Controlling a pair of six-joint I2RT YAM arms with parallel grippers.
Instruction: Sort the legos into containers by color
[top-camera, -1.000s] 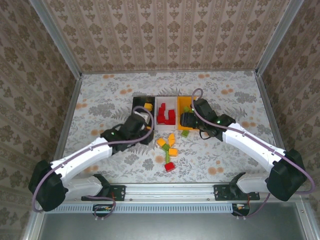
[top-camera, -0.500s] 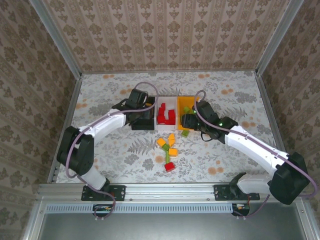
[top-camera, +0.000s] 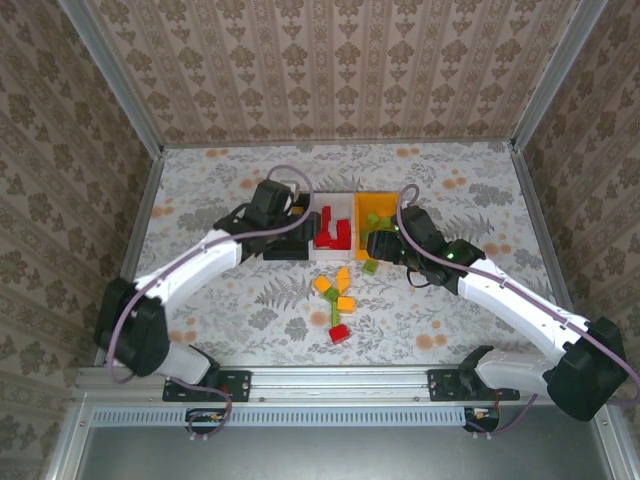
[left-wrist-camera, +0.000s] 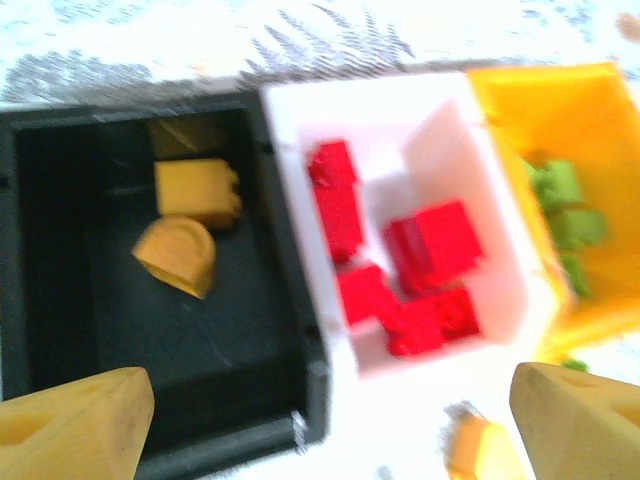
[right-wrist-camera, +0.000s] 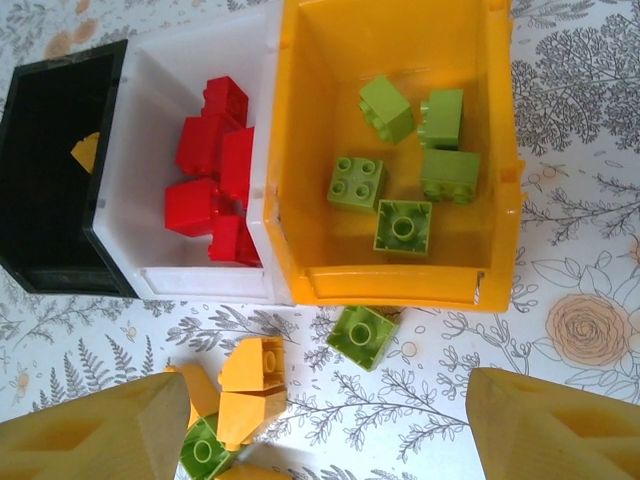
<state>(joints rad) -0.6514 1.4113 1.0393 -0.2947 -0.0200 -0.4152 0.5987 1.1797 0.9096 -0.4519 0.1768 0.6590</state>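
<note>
Right wrist view is showing glossy boxy plastic bins holding chunky studded bricks: green legos (right-wrist-camera: 403, 226) in orange-yellow bin (right-wrist-camera: 390, 285), red legos (right-wrist-camera: 200, 145) in white bin (right-wrist-camera: 160, 70), yellow lego (right-wrist-camera: 86, 151) in black bin (right-wrist-camera: 40, 200), w/ loose green brick (right-wrist-camera: 362, 336) lying just ahead of right gripper (right-wrist-camera: 328, 410)'s wide-spread, empty fingers (right-wrist-camera: 100, 435), while left gripper (left-wrist-camera: 325, 400) is hanging spread over black bin.

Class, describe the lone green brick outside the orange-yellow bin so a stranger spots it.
Three bins stand in a row; the orange-yellow bin is rightmost. Outside its near wall lies a light green brick, alone on the table; other greens sit inside the bin or in the pile.
</note>
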